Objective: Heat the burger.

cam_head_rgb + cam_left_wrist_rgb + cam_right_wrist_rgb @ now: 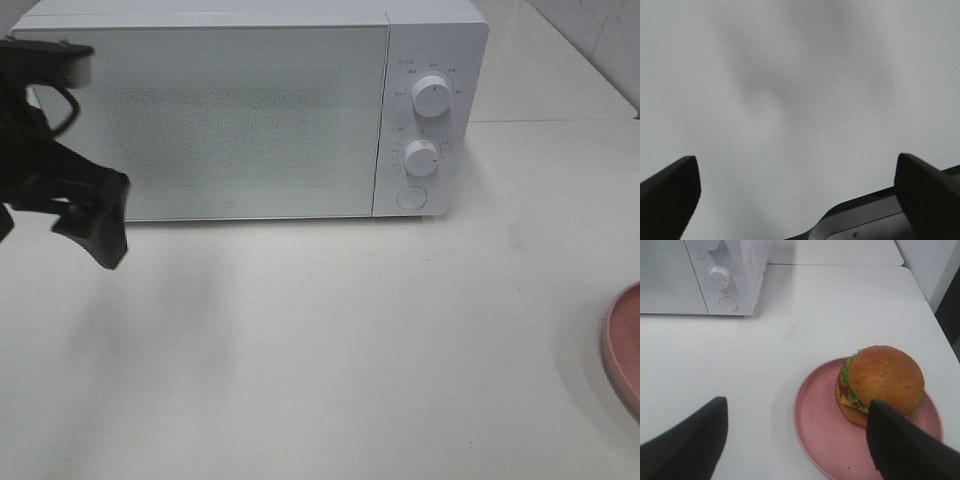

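Note:
The burger [882,382], with a golden-brown bun, green lettuce, red tomato and yellow cheese, sits on a round pink plate [820,425]. It shows only in the right wrist view. My right gripper [797,407] hovers open just short of the plate, one finger in front of the burger's near side, holding nothing. The white microwave [250,110] stands at the back of the table with its door shut. My left gripper [796,165] is open and empty above bare white table, near the microwave's front left corner, where one black finger [105,230] shows.
Two round knobs [430,98] and a round button [410,198] are on the microwave's right panel. In the exterior high view only the pink plate's rim [625,345] shows, at the right edge. White tabletop [330,340] lies in front of the microwave.

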Tool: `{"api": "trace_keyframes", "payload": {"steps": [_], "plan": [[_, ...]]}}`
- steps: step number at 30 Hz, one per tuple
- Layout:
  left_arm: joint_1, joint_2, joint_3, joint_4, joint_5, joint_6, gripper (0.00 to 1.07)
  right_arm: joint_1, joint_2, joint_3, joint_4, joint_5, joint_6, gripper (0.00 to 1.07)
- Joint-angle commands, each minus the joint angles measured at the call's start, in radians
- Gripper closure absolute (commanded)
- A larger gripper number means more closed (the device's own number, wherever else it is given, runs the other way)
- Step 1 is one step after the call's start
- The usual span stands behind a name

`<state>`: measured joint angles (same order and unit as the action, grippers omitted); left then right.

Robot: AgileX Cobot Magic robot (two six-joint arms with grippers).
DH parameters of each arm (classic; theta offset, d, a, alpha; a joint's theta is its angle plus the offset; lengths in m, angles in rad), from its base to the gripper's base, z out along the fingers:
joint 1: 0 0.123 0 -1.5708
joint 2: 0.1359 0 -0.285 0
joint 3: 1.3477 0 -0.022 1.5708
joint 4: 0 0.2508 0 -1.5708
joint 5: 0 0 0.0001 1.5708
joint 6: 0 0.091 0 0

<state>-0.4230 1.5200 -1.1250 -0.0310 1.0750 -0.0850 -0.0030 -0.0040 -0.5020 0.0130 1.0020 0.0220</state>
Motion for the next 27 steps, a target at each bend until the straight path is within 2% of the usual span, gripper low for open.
{"api": "trace_keyframes", "payload": {"steps": [1,2,3,4,5,7,8,9,11,16,25,27], "plan": [[0.062,-0.056,0.010,-0.034,0.028,0.034,0.08,-0.008,-0.027,0.003,0.004,-0.008,-0.014,0.31],[0.088,-0.072,0.012,-0.038,0.037,0.042,0.08,-0.008,-0.027,0.003,0.004,-0.008,-0.014,0.31],[0.150,-0.109,0.021,-0.041,0.052,0.061,0.08,-0.008,-0.027,0.003,0.004,-0.008,-0.014,0.31],[0.150,-0.109,0.021,-0.041,0.052,0.061,0.08,-0.008,-0.027,0.003,0.004,-0.008,-0.014,0.31],[0.212,-0.150,0.041,-0.037,0.059,0.064,0.08,-0.008,-0.027,0.003,0.004,-0.008,-0.014,0.31],[0.236,-0.172,0.053,-0.037,0.059,0.067,0.08,-0.008,-0.027,0.003,0.004,-0.008,-0.014,0.32],[0.289,-0.211,0.092,-0.038,0.059,0.072,0.08,-0.008,-0.027,0.003,0.004,-0.008,-0.014,0.32],[0.289,-0.211,0.092,-0.038,0.059,0.072,0.08,-0.008,-0.027,0.003,0.004,-0.008,-0.014,0.32],[0.357,-0.277,0.153,-0.041,0.050,0.075,0.08,-0.008,-0.027,0.003,0.004,-0.008,-0.014,0.32],[0.395,-0.397,0.241,-0.048,0.033,0.074,0.08,-0.008,-0.027,0.003,0.004,-0.008,-0.014,0.32],[0.395,-0.599,0.377,-0.044,0.033,0.085,0.08,-0.008,-0.027,0.003,0.004,-0.008,-0.014,0.32],[0.395,-0.673,0.436,-0.035,0.031,0.085,0.08,-0.008,-0.027,0.003,0.004,-0.008,-0.014,0.32]]}}
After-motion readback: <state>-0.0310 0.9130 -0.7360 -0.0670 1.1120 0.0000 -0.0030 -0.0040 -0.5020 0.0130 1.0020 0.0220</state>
